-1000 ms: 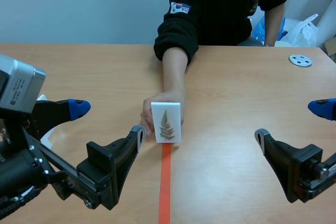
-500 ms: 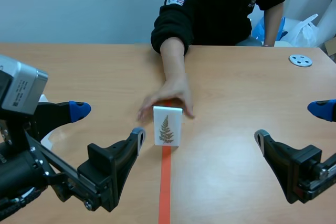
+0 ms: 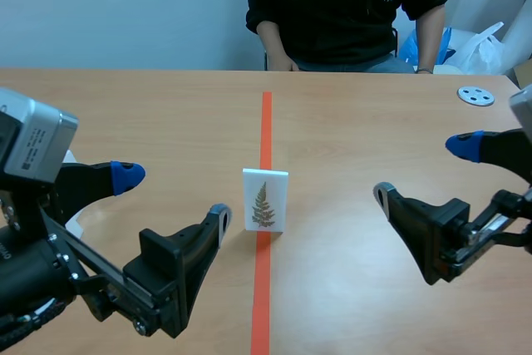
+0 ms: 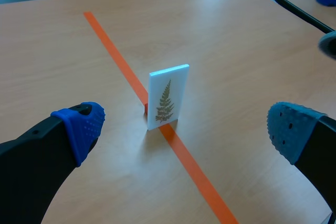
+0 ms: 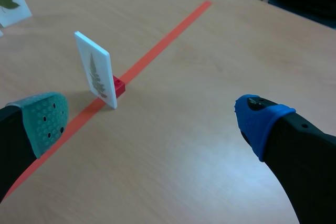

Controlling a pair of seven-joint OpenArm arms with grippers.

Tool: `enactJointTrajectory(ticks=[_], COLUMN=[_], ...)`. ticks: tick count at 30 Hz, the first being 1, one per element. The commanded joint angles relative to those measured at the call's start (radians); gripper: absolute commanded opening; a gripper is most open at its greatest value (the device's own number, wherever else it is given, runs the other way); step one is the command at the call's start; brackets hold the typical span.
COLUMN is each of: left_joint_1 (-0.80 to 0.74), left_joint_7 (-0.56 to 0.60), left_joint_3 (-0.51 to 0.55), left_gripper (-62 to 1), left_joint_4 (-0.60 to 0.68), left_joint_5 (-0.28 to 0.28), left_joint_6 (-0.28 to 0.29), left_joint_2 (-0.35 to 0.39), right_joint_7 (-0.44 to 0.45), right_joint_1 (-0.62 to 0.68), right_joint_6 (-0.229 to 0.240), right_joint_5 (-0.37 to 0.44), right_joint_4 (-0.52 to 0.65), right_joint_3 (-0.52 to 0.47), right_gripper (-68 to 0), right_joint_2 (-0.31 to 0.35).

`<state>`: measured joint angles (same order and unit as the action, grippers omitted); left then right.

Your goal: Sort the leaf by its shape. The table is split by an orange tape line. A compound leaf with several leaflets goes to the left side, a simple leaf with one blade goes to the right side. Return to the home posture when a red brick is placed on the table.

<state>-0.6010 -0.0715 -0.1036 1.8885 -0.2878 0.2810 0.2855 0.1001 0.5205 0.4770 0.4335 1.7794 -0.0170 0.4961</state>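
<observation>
White card on orange tape: sorting not yet begun.
Scene view: the fern card (image 3: 265,199), a compound leaf, stands upright on the tape line (image 3: 264,122), so its move to the left side is judged still to do; the left end effector (image 3: 171,195) and right end effector (image 3: 425,171) flank it, both spread and empty. The person (image 3: 341,6) has withdrawn the hand that held the card a second ago, and the right arm has come inward. Left wrist view: card ahead of the spread fingers, untouched. Right wrist view: card nearly edge-on, a small red block (image 5: 119,86) at its foot on the counter (image 5: 184,145).
</observation>
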Motion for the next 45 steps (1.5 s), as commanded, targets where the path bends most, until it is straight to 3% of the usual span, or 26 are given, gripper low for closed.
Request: enactJointTrajectory(ticks=[1, 7, 16, 25, 29, 36, 41, 45], left_joint_1=[0.0, 0.0, 0.0, 0.0, 0.0, 0.0, 0.0, 0.0], left_joint_7=[0.014, 0.014, 0.02, 0.022, 0.022, 0.023, 0.023, 0.022], left_joint_3=[0.001, 0.001, 0.001, 0.005, 0.005, 0.005, 0.007, 0.028], left_gripper=[1.4, 1.4, 1.4, 1.4, 1.4, 1.4, 1.4, 1.4], left_joint_4=[0.004, 0.004, 0.004, 0.004, 0.004, 0.004, 0.004, 0.004], left_joint_5=[-0.006, -0.006, -0.006, -0.002, 0.002, 0.002, 0.002, 0.002], left_joint_6=[-0.001, -0.002, -0.002, -0.002, -0.003, -0.003, -0.007, -0.006], left_joint_2=[-0.002, -0.002, -0.002, -0.002, -0.002, -0.002, -0.002, -0.002], right_joint_7=[0.012, 0.048, 0.064, 0.117, 0.129, 0.147, 0.155, 0.154], right_joint_1=[-0.054, -0.227, -0.447, -0.613, -0.653, -0.67, -0.67, -0.67], right_joint_6=[0.01, 0.018, 0.017, -0.023, -0.063, -0.113, -0.118, -0.119], right_joint_5=[0.008, -0.017, -0.084, -0.193, -0.254, -0.3, -0.3, -0.3], right_joint_4=[-0.031, -0.182, -0.41, -0.622, -0.686, -0.728, -0.728, -0.728], right_joint_3=[0.028, 0.169, 0.357, 0.506, 0.559, 0.617, 0.622, 0.622], right_gripper=[0.4, 0.4, 0.4, 0.4, 0.4, 0.4, -18.8, -28.5], right_joint_2=[0.011, 0.004, -0.079, -0.204, -0.25, -0.278, -0.277, -0.277])
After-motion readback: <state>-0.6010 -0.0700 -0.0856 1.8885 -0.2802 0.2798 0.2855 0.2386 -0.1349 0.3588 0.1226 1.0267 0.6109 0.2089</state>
